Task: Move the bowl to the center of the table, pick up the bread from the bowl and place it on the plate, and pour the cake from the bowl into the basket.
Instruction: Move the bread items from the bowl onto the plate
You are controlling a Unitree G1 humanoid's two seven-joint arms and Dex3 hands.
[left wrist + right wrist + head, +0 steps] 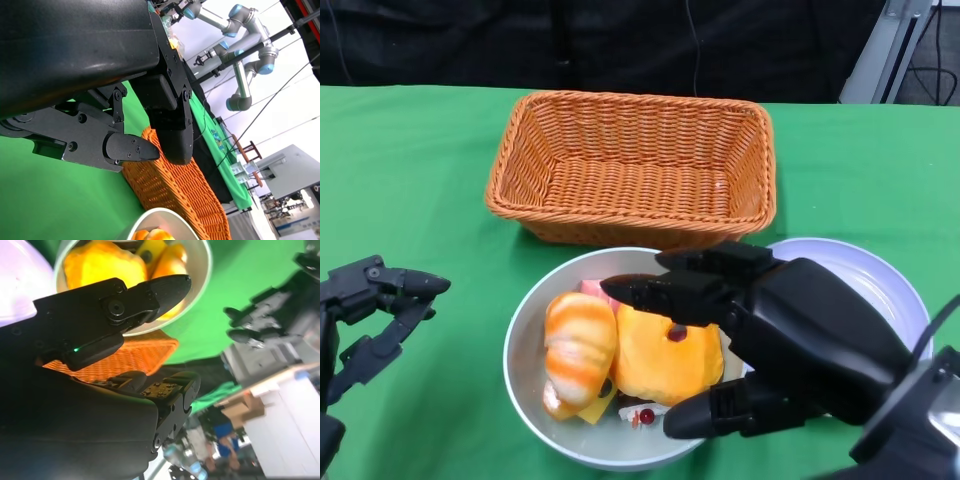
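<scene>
A pale grey bowl (pixel 520 320) sits on the green table just in front of the wicker basket (pixel 630 165). Inside it lie a striped orange-and-white bread (pixel 578 345) on the left and a yellow cake (pixel 665 365) with a red dot on the right. My right hand (pixel 790 340) hovers over the bowl's right side, fingers stretched above the cake and thumb near the front rim, holding nothing. It hides part of the lavender plate (pixel 870 275) to the right of the bowl. My left hand (pixel 370 310) stays at the lower left, fingers closed and empty.
The basket holds nothing and stands close behind the bowl and plate. Green cloth lies bare to the left of the bowl. The right wrist view shows the bowl (pixel 202 270), the basket (pixel 130 355) and my left hand (pixel 265 322) beyond.
</scene>
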